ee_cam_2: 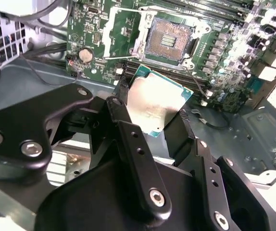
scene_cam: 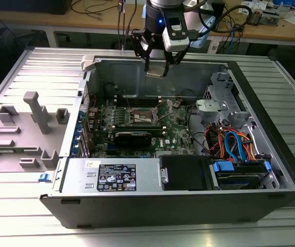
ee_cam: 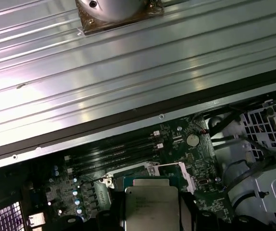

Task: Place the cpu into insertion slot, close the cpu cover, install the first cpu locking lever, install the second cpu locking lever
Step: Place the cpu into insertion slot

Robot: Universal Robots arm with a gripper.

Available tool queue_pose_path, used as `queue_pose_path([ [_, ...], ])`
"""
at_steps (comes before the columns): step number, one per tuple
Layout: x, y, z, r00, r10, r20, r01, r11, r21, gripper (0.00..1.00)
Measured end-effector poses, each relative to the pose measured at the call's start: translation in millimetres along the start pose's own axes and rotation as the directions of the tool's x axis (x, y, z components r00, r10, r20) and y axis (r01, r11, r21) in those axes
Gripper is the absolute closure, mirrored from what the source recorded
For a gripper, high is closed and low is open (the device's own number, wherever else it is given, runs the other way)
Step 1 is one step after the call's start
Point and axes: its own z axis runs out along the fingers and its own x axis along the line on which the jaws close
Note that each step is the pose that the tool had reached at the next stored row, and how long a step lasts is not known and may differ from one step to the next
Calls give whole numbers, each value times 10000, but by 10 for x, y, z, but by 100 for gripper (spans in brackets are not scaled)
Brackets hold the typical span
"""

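While the chip [ee_cam_2: 153, 98] is held flat between the narrowed fingers of the gripper [scene_cam: 156, 69] at the upper middle of the exterior view, the uncovered socket [scene_cam: 140, 116] is seen lower in that frame, slightly leftward, on the green board [scene_cam: 177, 129].

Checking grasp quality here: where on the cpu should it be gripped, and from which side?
By two opposite edges, from above its metal top, as the gripper does now. The cpu is a thin flat square, so its faces offer nothing to pinch. Fingers down either edge likely hold it square and leave its underside free for the slot.
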Motion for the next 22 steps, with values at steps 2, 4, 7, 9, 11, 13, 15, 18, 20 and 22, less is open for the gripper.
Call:
queue_pose_path([
  [2,0,-1,11,9991,424,37,-424,9991,-9,46],
  [4,-3,-14,20,9975,701,61,-701,9975,-13,46],
  [7,-10,-37,26,9966,819,71,-819,9966,-17,46],
  [9,-12,-45,34,9954,959,83,-959,9954,-21,46],
  [11,-14,-47,45,9927,1203,103,-1203,9927,-26,46],
  [13,-14,-48,59,9885,1506,128,-1506,9886,-37,46],
  [15,-14,-50,79,9808,1942,163,-1941,9810,-52,46],
  [18,-15,-54,117,9608,2764,230,-2763,9610,-86,46],
  [20,-15,-55,131,9513,3071,254,-3069,9517,-99,46],
  [22,-16,-57,155,9341,3558,292,-3556,9345,-124,46],
])
